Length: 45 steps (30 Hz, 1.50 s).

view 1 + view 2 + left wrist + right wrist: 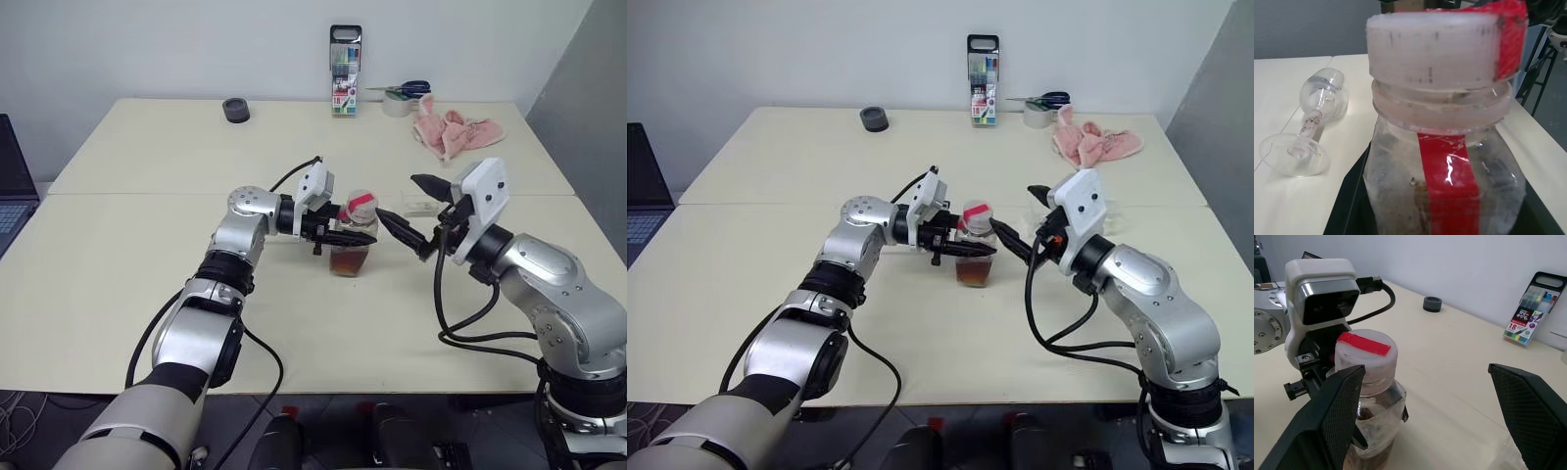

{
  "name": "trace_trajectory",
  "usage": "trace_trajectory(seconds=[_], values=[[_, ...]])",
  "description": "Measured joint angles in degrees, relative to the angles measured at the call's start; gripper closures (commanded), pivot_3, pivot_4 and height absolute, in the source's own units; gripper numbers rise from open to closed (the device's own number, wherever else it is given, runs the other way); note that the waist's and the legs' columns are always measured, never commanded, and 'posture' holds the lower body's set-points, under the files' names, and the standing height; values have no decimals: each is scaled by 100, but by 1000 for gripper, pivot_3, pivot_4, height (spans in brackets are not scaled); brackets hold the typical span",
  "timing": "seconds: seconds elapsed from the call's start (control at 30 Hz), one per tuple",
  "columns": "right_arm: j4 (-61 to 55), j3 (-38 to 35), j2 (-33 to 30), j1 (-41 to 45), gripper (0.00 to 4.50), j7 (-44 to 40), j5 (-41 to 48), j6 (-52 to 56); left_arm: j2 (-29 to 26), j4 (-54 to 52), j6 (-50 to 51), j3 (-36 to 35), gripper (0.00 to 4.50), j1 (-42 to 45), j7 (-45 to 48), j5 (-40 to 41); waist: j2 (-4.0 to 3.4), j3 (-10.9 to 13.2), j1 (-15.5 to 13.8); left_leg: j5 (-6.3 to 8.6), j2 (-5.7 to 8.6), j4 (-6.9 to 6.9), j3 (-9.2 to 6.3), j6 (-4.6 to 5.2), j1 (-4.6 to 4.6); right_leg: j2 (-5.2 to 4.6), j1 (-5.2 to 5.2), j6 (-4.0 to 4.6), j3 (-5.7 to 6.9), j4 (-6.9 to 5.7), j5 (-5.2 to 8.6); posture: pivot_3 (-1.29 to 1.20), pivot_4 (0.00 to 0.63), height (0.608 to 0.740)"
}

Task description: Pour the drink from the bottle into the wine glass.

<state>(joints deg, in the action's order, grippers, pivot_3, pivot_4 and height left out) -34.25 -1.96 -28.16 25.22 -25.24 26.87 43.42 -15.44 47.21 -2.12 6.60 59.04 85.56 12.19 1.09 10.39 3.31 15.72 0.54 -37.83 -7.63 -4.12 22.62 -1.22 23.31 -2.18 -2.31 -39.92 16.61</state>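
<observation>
Bottle gripped upright, cap on, glass lying on its side

Left gripper [331, 235] is clamped on the bottle [352, 245], which stands upright on the cream table [147, 274] near its middle. White cap [1365, 355] sits on the neck, a red label strip running over it and down the side. Amber drink [349, 261] fills the lower part of the bottle. Right gripper [419, 212] hovers just beside the bottle with its black fingers [1334, 418] spread wide, one finger close by the cap. Wine glass [1310, 129] lies tipped over on the table beyond the bottle. Marker-pen case [345, 71], tape roll [235, 110], scissors [411, 89] and pink cloth [453, 130] sit along the far edge
</observation>
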Motion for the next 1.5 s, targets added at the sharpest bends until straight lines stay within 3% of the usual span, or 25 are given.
trace_trajectory(seconds=[1.5], values=[[201, 536, 317, 240, 210, 84, -376, -252, 22, 54, -86, 2, 2829, -1, -9, -4, 0, 0, 1, 0, 0, 0, -1, 0, -1, 0, 0, 0, 1, 0, 0, 0, 150, 740]])
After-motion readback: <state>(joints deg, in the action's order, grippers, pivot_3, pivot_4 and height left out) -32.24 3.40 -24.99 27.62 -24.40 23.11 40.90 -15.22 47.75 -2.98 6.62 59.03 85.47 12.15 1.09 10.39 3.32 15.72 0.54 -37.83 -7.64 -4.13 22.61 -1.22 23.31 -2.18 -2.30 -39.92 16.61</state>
